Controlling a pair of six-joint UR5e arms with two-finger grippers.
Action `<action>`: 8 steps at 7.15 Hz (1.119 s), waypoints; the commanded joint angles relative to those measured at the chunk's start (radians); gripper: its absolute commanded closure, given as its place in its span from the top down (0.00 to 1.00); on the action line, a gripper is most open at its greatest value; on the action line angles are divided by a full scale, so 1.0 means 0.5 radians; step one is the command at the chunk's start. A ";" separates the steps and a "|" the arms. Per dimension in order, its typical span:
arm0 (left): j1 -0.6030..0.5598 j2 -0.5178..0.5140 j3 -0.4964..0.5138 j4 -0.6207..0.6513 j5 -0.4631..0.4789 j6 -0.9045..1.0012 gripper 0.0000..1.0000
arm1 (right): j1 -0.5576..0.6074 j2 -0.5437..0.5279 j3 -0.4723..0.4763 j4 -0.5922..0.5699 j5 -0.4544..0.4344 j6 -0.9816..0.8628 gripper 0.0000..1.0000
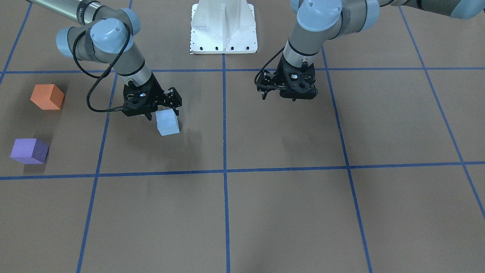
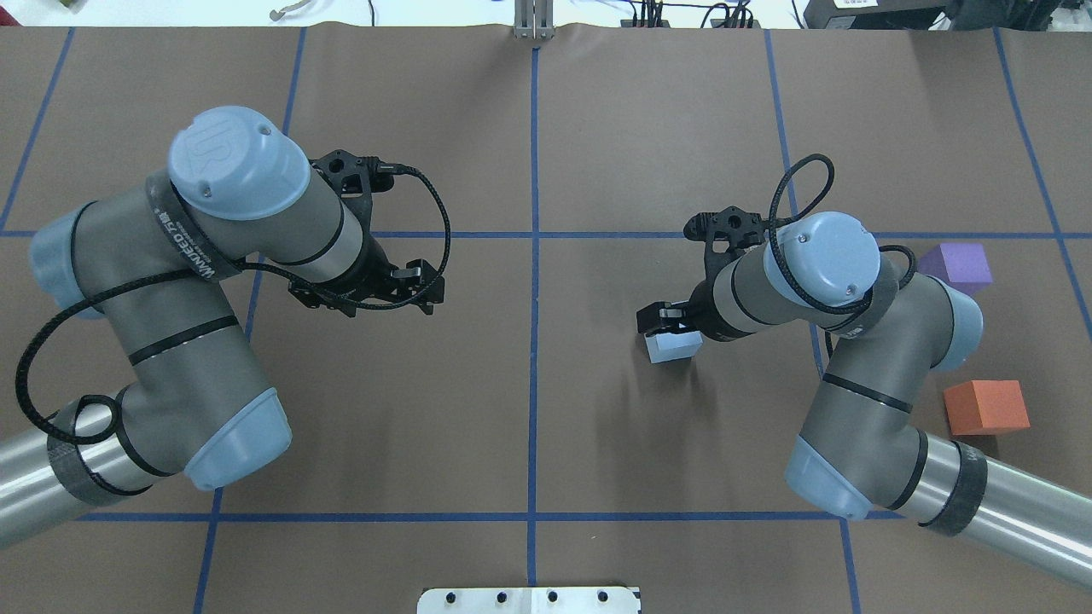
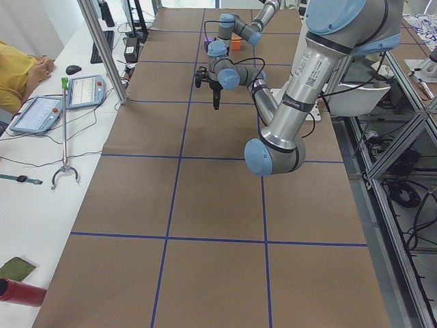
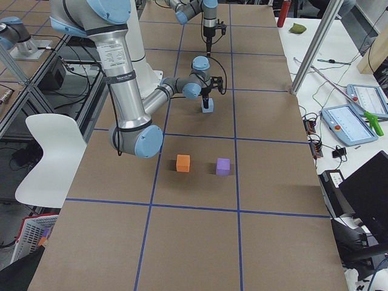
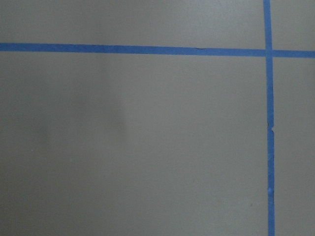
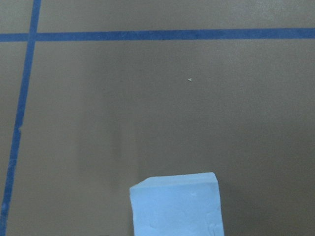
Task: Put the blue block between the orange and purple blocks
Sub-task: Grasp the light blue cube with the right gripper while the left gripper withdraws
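The pale blue block (image 1: 167,122) sits just below the fingers of my right gripper (image 1: 162,113), which is open above it near the table's middle and does not hold it yet. The block fills the bottom of the right wrist view (image 6: 177,204) and shows under the wrist from overhead (image 2: 674,347). The orange block (image 1: 47,96) and the purple block (image 1: 29,151) stand apart from each other on the table, far out on my right side. My left gripper (image 1: 288,99) hangs empty over bare table with its fingers wide apart.
The robot's white base plate (image 1: 223,30) is at the table's near edge. Blue tape lines (image 5: 269,123) divide the brown table into squares. From overhead, the right arm's elbow (image 2: 951,324) hangs between the purple block (image 2: 964,264) and the orange block (image 2: 985,408).
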 commanded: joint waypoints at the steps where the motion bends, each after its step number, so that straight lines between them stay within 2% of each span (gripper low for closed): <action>1: 0.003 0.001 0.011 -0.001 0.000 0.000 1.00 | -0.063 0.027 -0.024 -0.020 -0.084 -0.013 0.94; 4: 0.003 0.114 0.005 -0.172 0.000 -0.012 1.00 | -0.093 0.049 -0.091 -0.017 -0.157 -0.019 0.91; 6: 0.009 0.115 0.011 -0.191 0.003 -0.031 1.00 | -0.094 0.122 -0.181 -0.017 -0.173 -0.019 0.89; 7: 0.009 0.115 0.011 -0.191 0.003 -0.031 1.00 | -0.094 0.117 -0.187 -0.017 -0.173 -0.019 0.85; 8: 0.009 0.115 0.014 -0.191 0.003 -0.031 1.00 | -0.094 0.119 -0.190 -0.017 -0.173 -0.019 0.77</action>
